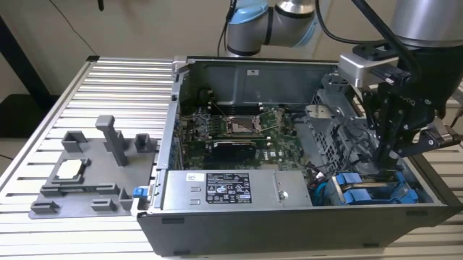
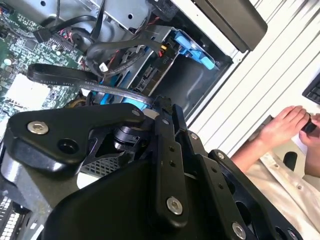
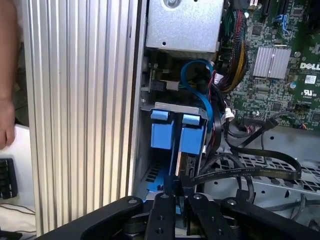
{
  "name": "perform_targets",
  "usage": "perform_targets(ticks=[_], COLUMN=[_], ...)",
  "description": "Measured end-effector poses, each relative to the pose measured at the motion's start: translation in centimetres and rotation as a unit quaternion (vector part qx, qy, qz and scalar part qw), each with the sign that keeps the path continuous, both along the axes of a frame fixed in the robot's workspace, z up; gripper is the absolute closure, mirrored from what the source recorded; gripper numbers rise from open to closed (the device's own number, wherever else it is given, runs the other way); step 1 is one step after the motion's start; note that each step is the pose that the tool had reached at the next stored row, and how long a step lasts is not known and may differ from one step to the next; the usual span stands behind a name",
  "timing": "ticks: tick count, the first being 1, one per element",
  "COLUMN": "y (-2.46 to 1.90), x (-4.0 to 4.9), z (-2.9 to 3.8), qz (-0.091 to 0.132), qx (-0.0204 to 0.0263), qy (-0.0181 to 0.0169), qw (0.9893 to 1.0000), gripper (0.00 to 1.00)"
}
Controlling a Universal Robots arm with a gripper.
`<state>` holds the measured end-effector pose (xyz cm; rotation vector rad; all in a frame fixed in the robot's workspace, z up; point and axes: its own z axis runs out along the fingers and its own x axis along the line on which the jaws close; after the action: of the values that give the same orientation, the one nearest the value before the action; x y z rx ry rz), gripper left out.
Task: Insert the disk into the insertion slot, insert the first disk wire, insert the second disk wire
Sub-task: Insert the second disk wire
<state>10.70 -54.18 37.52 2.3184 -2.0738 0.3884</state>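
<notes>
First wrist view: pincer [image 3: 181, 192] pressed together on a flat black cable [image 3: 245, 172] just beside the blue disk [image 3: 177, 135], loose wires [image 3: 227, 65] crowding it, a hand [image 3: 7, 125] past the counter [image 3: 75, 100].

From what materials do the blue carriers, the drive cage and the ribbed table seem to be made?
Blue carriers: most likely moulded plastic, given the uniform bright colour and soft sheen.
Drive cage: apparently thin sheet metal, bare grey, with folded edges and punched holes.
Table: looks like extruded aluminium, pale silver with a matte finish and straight parallel grooves.
The gripper hangs just above the carriers.
</notes>
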Motion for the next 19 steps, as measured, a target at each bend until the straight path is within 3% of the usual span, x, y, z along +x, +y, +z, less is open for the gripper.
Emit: perform_targets(ticks=[2,10,16,19], y=[0.00,0.00,-0.02,-0.24], x=[0.01,0.02,0.04,0.19], z=[-0.06,-0.20,-0.25,-0.25], qz=[-0.003,-0.019,-0.033,-0.033], qx=[0.0070,0.0433,0.0643,0.0740], qy=[0.0000,-0.0001,-0.0002,0.0024], qw=[1.0000,0.9989,0.9974,0.9967], gripper=[0.84,0.84,0.84,0.84])
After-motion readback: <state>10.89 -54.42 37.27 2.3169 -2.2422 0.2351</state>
